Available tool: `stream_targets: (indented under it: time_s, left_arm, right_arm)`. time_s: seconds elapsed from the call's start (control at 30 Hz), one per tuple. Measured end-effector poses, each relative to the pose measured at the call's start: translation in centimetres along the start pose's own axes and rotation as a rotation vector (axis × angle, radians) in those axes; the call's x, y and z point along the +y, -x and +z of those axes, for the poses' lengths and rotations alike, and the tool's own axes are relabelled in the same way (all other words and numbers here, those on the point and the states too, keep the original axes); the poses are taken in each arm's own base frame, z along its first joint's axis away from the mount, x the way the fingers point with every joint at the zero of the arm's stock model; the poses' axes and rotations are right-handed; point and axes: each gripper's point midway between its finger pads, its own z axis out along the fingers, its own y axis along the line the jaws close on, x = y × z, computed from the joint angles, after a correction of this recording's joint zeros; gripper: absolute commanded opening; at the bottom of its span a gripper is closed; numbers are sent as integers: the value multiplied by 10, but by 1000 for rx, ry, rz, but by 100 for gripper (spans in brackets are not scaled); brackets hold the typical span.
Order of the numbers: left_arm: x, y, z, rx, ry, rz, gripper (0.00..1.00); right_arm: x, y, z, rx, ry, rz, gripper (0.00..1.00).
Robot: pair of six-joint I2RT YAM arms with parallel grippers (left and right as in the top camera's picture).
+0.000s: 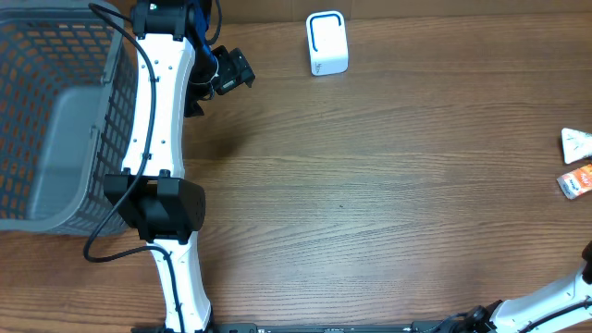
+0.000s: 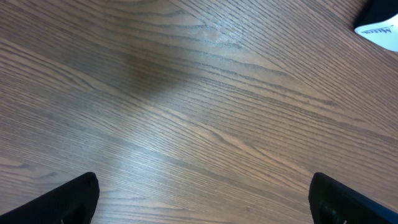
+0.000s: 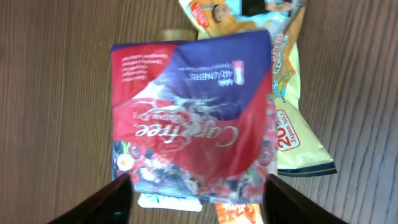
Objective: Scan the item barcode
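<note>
In the right wrist view a red and purple pouch (image 3: 193, 124) with flower print lies slightly blurred under my right gripper (image 3: 196, 199). The two fingers stand wide apart at its lower corners and grip nothing. The pouch rests on top of other packets. The white scanner (image 1: 326, 43) with a blue ring stands at the far middle of the table. My left gripper (image 1: 231, 72) hovers left of the scanner. It is open (image 2: 202, 205) over bare wood, and a white corner of the scanner (image 2: 379, 28) shows at the top right.
A yellow snack packet (image 3: 292, 118) lies beside the pouch, with a white packet (image 3: 168, 202) and an orange one (image 3: 239, 214) under its lower edge. At the table's right edge are a white packet (image 1: 575, 143) and an orange packet (image 1: 578, 180). A grey mesh basket (image 1: 55, 120) stands at the left.
</note>
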Motion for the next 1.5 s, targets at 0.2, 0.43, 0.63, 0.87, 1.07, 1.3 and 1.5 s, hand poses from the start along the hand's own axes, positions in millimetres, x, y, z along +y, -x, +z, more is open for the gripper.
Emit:
stream_targets:
  time_s: [0.2, 0.43, 0.63, 0.87, 1.07, 1.3, 1.5]
  left_arm:
    - [0, 0, 0, 0, 0, 0, 100]
    - [0, 0, 0, 0, 0, 0, 100]
    - [0, 0, 0, 0, 0, 0, 100]
    - [0, 0, 0, 0, 0, 0, 100]
    - [0, 0, 0, 0, 0, 0, 100]
    - [0, 0, 0, 0, 0, 0, 100]
    - [0, 0, 0, 0, 0, 0, 100]
  right_arm:
    - [7, -2, -8, 36, 76, -58, 93]
    - [42, -12, -152, -37, 403, -116, 98]
    - [5, -101, -284, -15, 508, -250, 99]
    - [-24, -189, -330, 15, 609, -460, 100]
    - [-83, -260, -344, 78, 606, -502, 100]
    - [-86, -263, -344, 74, 608, -506, 100]
    - [-86, -262, -343, 66, 601, -512, 100]
